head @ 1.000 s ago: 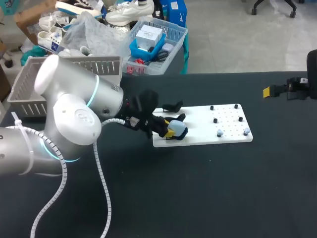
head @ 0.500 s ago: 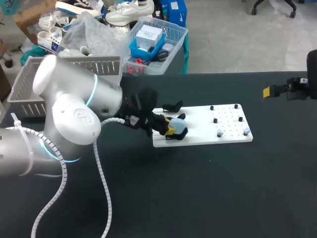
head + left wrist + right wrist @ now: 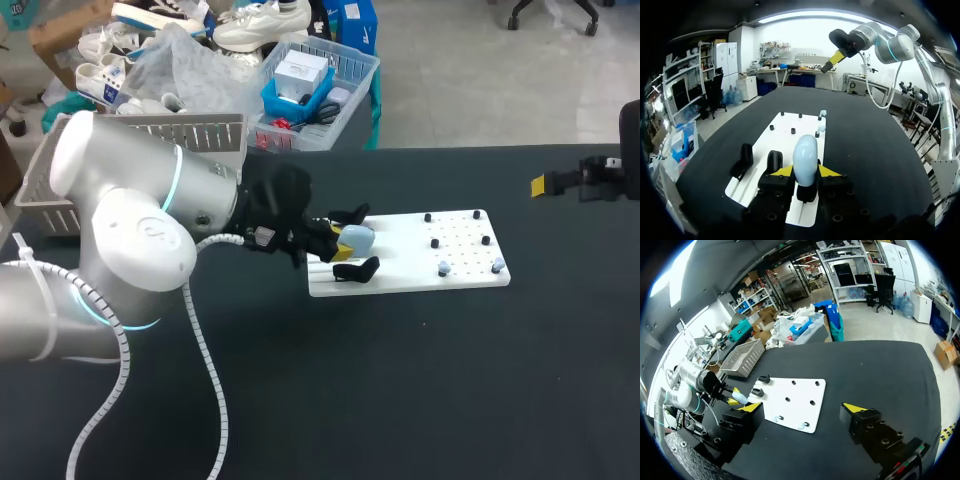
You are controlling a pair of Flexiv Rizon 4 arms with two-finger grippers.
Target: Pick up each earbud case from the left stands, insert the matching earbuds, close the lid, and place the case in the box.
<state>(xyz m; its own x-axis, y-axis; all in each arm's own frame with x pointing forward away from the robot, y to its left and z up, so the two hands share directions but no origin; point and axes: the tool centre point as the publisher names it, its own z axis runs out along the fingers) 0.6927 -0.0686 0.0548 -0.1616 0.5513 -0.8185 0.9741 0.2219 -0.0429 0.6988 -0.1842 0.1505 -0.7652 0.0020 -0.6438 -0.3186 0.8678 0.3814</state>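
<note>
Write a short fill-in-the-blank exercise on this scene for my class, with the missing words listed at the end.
1. The left gripper is shut on a pale ___ case.
2. The three black stands sit on a ___ board.
3. The right gripper, far from the board, has its jaws ___.

Missing words: blue; white; open.
</note>
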